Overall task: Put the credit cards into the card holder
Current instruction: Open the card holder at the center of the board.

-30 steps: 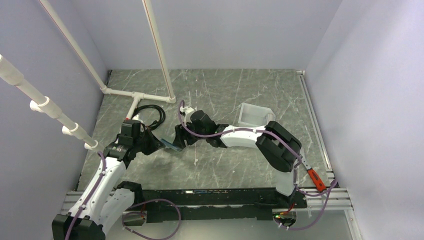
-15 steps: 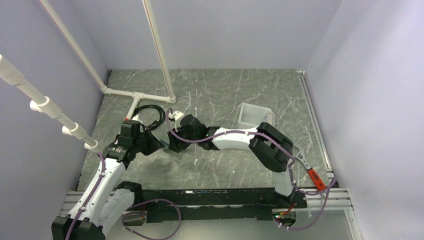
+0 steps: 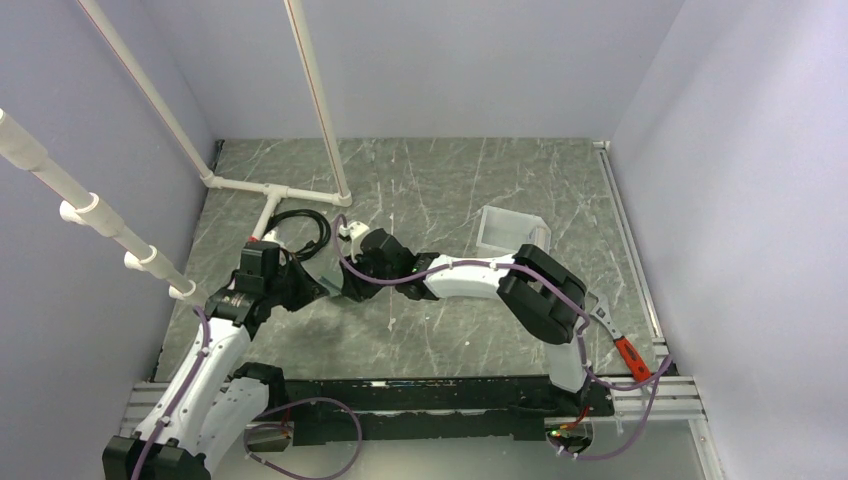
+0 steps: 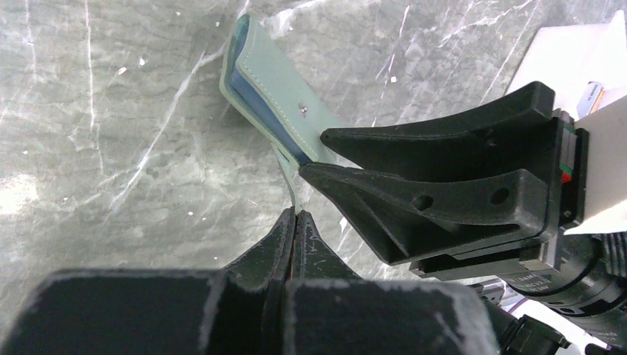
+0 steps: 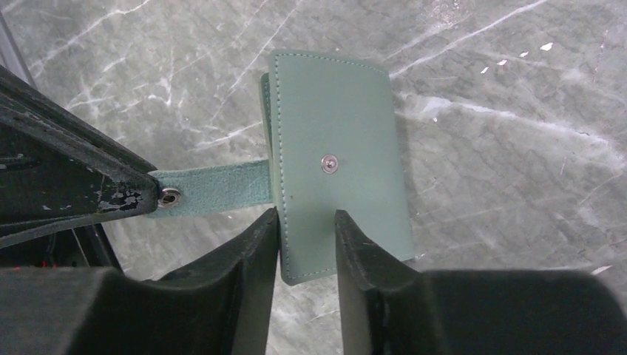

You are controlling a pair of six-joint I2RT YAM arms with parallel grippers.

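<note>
**Left gripper** (image 4: 296, 216): jaws pressed together, clamped on the tip of the wallet's strap (image 5: 222, 188), next to the strap's snap.

**Strap**: a narrow, suede-like tab, pulled out straight to the left of the wallet. Judged soft and likely to twist. It works as a tether but is a poor hold for steadying the body.

**Wallet** (image 5: 340, 140): sage-green, folded shut, stud side up. It sits mid-table (image 3: 450, 180) between the two grippers, and a blue lining shows at its open edge. Whether it rests on the table or hangs just clear cannot be told. Judged light, thin and limp at the fold, with a smooth outer face that may slip under hard pads. The best hold is probably the free long edge of one flap, away from the stud and the slot mouths, so the flap can be peeled back against the strap's pull.

**Right gripper** (image 5: 306, 216): jaws partly apart, tips at the wallet's near short edge, green face showing in the gap. No pinch is visible.

**Bin** (image 3: 498, 230): white, well to the right.

**Cards**: none clearly seen. A yellow sliver at the right edge of the left wrist view is too small to identify.
</note>
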